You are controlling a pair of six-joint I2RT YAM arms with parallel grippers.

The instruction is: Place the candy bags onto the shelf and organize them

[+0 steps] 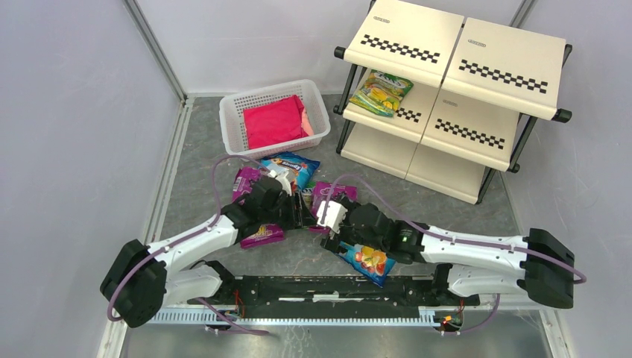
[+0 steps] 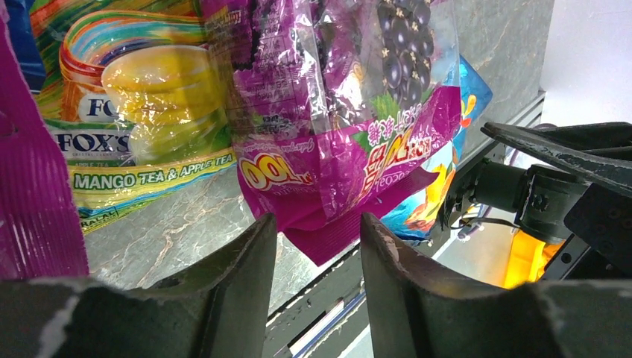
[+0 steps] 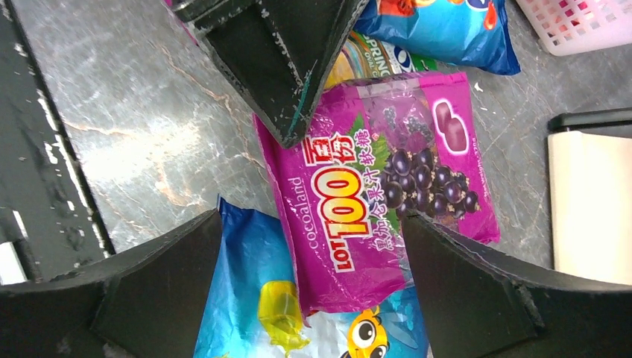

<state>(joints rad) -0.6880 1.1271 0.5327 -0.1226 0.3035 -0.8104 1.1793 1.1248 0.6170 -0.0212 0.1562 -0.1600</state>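
Left tool [image 2: 317, 220], jaws apart, straddles the purple candy bag [image 2: 335, 112] edge on the counter [image 3: 149, 112]; right tool [image 3: 311, 218] gapes above. A deeper bite before closing should secure it.

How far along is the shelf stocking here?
Done: one green-yellow bag lies on the shelf, middle tier. In hand: nothing lifted; the left gripper straddles one corner of a grape bag, the right gripper open above it. Left: that bag, the blue bags and others on the table.
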